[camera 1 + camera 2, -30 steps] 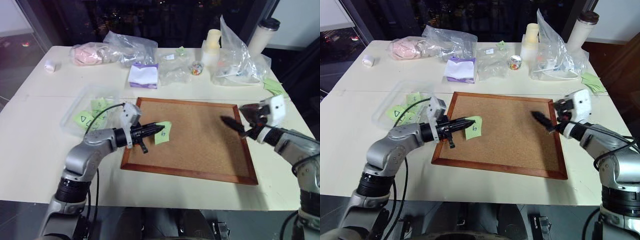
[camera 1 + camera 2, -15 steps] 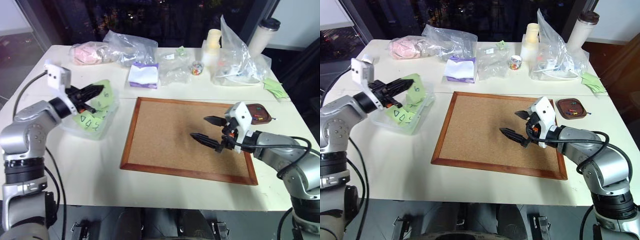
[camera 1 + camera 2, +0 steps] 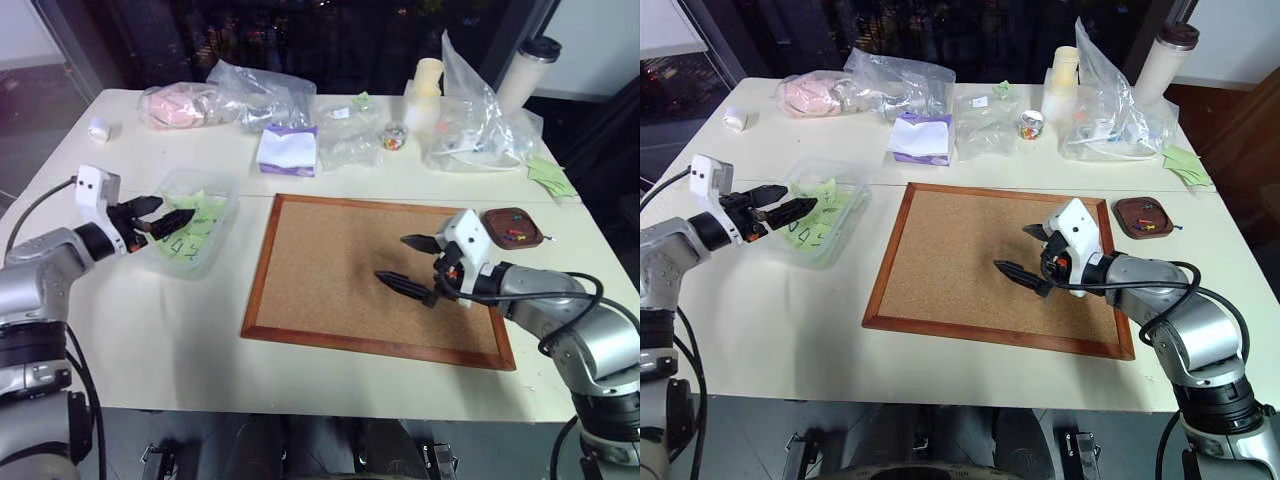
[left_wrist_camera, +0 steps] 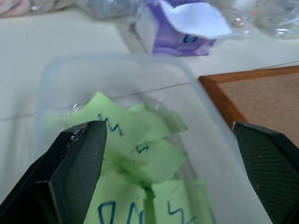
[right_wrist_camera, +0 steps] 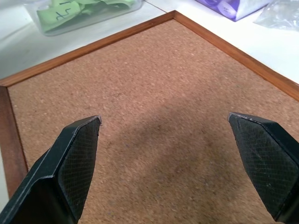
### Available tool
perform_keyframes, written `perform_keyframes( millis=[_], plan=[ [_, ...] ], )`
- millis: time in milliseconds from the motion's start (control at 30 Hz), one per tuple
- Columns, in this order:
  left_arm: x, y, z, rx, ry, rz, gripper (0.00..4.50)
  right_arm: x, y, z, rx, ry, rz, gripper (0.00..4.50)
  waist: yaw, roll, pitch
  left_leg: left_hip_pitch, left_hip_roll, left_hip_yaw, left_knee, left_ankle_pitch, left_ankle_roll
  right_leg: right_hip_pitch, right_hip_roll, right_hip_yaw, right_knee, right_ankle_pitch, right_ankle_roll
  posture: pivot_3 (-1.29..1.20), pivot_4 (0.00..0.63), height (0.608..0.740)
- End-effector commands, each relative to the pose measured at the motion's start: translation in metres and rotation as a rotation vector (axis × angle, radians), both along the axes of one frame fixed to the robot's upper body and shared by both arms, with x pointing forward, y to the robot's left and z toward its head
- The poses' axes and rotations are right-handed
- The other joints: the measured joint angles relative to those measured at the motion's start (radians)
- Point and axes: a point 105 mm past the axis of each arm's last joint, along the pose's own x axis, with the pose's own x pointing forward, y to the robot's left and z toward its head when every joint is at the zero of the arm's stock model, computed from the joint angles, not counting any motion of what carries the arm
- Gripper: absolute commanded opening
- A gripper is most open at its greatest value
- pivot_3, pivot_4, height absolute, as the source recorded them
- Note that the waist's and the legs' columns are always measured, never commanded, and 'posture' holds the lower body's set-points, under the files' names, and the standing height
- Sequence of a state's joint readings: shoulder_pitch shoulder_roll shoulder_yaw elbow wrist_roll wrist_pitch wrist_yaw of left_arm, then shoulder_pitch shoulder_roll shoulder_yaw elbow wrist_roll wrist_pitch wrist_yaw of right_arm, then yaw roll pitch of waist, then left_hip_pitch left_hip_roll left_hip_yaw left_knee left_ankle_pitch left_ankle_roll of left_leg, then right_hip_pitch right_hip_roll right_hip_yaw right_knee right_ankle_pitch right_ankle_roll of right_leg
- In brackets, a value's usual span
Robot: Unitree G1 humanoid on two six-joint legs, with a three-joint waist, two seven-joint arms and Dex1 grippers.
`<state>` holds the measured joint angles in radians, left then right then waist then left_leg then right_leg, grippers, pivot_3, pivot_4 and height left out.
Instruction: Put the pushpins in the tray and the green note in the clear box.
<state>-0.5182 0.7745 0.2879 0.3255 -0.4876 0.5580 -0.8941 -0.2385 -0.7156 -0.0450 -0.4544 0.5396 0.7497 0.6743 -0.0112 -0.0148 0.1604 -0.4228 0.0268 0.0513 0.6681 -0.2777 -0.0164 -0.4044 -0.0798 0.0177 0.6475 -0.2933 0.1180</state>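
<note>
Left gripper, jaws spread, empty, at the clear box holding green notes; right gripper, spread, above the corkboard.

Corkboard surface was bare, free beneath the right gripper, whose fingers stood apart. Clear box sat open-topped just left of the corkboard, green notes piled inside; the left gripper, fingers spread, occupied its near-left rim. Plastic bags, tissue pack and cups crowded the table's far edge. Tray lay beside the corkboard's far right corner.
</note>
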Motion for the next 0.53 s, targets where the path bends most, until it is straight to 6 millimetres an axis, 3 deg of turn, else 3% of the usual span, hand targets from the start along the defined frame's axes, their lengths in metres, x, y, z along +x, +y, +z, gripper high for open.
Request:
perform_keyframes(
  millis=[33,133,333,533],
  plan=[
    [-0.006,-0.02,0.029,0.032,-0.098,-0.112,4.46,-0.001,-0.006,0.006,-0.018,-0.041,-0.009,4.5,0.0,0.0,0.0,0.0,0.0,0.0,0.0,0.0,0.0,0.0,0.0,0.0,0.0,0.0,0.0,0.0,0.15,0.74],
    [-0.015,-0.053,0.042,0.057,-0.141,-0.254,4.46,-0.002,-0.014,0.008,-0.01,-0.038,-0.042,4.5,0.004,0.0,0.0,-0.001,0.0,0.0,0.0,0.0,0.0,0.0,0.0,0.0,0.0,0.0,0.0,0.0,0.15,0.74],
    [-0.037,-0.126,0.03,0.088,-0.153,-0.505,4.46,-0.008,-0.038,0.013,-0.044,-0.047,-0.111,4.5,0.003,0.0,0.0,-0.001,0.0,0.0,0.001,0.0,0.0,0.0,-0.001,0.0,0.0,0.0,0.0,0.0,0.15,0.74],
    [-0.045,-0.159,0.001,0.019,-0.091,-0.554,4.46,-0.012,-0.051,0.014,-0.088,-0.05,-0.142,4.5,-0.007,0.0,0.0,0.001,0.001,0.0,0.0,0.0,0.0,0.0,0.001,0.002,0.002,0.0,0.0,0.0,0.15,0.74]
  ],
)
